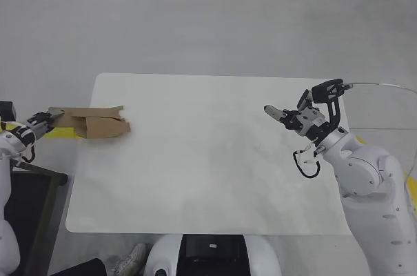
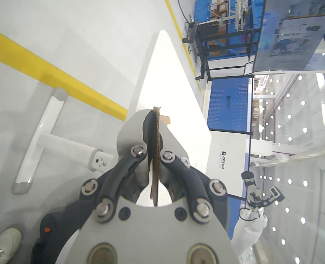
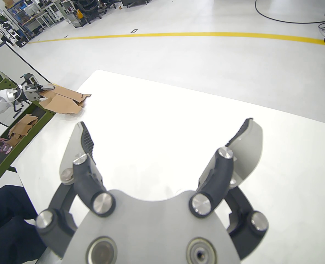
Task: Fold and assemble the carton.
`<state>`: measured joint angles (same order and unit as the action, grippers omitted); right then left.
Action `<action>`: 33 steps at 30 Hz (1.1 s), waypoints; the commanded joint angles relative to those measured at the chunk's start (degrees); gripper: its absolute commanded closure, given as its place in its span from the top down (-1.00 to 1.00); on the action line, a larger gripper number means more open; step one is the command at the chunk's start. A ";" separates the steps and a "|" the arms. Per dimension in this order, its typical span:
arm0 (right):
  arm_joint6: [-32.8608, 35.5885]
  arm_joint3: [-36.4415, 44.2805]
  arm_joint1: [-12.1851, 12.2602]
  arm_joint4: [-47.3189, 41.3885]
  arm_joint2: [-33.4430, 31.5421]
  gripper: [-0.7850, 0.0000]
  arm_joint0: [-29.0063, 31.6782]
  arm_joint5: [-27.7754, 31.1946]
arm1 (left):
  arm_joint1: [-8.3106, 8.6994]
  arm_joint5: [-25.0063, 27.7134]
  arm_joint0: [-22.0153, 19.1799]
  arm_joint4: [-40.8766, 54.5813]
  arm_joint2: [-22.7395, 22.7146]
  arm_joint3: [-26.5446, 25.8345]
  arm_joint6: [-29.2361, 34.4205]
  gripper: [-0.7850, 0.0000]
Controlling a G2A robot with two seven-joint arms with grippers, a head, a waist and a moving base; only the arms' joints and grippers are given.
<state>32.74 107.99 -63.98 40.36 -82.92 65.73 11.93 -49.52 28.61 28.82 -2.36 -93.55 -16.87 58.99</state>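
Note:
A flat brown carton (image 1: 96, 121) is held up half over the far left edge of the white table (image 1: 208, 172). My left gripper (image 1: 51, 117) is shut on the carton's outer end, just off the table's left side. In the left wrist view the cardboard (image 2: 156, 149) shows edge-on, pinched between the two fingers. From the right wrist the carton (image 3: 63, 100) appears at the table's far corner with the left gripper (image 3: 43, 87) clamped on it. My right gripper (image 1: 276, 114) hovers open over the table's right part, and its own view shows the fingers (image 3: 83, 138) spread with nothing between them.
A dark green bin (image 3: 27, 127) beside the table's left side holds several more flat cartons (image 3: 22, 127). A person's dark trouser leg and a shoe (image 1: 129, 261) are near the table's front edge.

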 commanded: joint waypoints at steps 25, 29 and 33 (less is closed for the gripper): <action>0.00 0.00 0.00 0.00 0.00 1.00 0.00 0.00 | -11.01 -10.42 -11.67 12.15 14.78 -9.22 0.95 -1.00; 0.00 0.00 0.00 0.00 0.00 1.00 0.00 0.00 | -13.48 -10.60 -12.52 13.85 18.51 -10.71 0.21 -1.00; 0.00 0.00 0.00 0.00 0.00 1.00 0.00 0.00 | -15.69 -13.10 -11.80 19.14 20.70 -11.70 1.42 -1.00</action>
<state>32.74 107.99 -63.98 40.36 -82.92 65.73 11.93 -64.73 16.31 16.66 15.28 -73.31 -28.28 59.93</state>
